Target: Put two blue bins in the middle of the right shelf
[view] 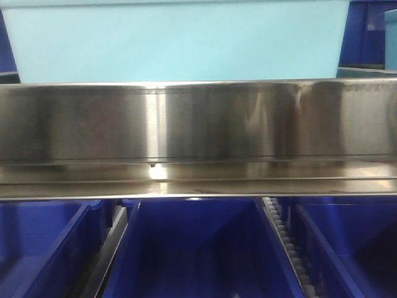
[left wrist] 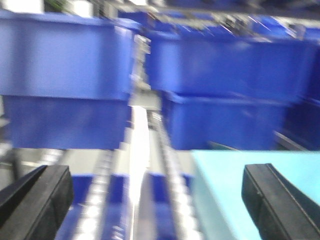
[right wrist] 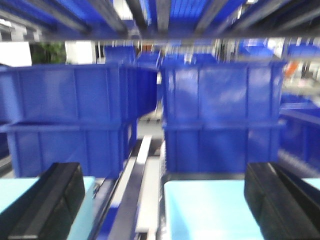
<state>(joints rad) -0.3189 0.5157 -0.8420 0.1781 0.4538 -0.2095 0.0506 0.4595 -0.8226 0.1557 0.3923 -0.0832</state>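
**Inspector:** Location of the task items?

**Surveyor:** Front view: one pale blue bin [view: 180, 40] spans most of the upper frame. It is plain-walled and stands directly behind a stainless shelf rail [view: 198, 124] that hides its base. A second pale blue bin [view: 391, 37] shows as a sliver at the right edge, apart from the first. Rear dark blue crates [view: 366, 31] are visible through the gap between them.

**Inspector:** Below the rail?

**Surveyor:** Lower dark blue crates [view: 192, 248], open-topped, side by side. A roller track [view: 285, 248] runs between the centre one and the right one.

**Inspector:** Left claw?

**Surveyor:** The left claw [left wrist: 155, 207] is spread wide, its black fingers [left wrist: 35, 205] at opposite edges of a blurred picture, with nothing gripped. A pale blue surface [left wrist: 225, 195] fills the lower right, partly behind the right-hand finger. I cannot tell which bin it is, or whether the finger touches it. Beyond stand stacked blue crates [left wrist: 225, 90], two high, on either side of roller lanes [left wrist: 140, 150].

**Inspector:** Right claw?

**Surveyor:** The right claw [right wrist: 165, 205] is equally wide and empty. A pale blue top [right wrist: 210, 210] lies between its fingers, toward the right one. A pale blue corner [right wrist: 12, 192] shows at lower left beside the other finger. A grey divider rail [right wrist: 135, 185] separates the two. Two-high crate stacks [right wrist: 220, 115] stand behind.
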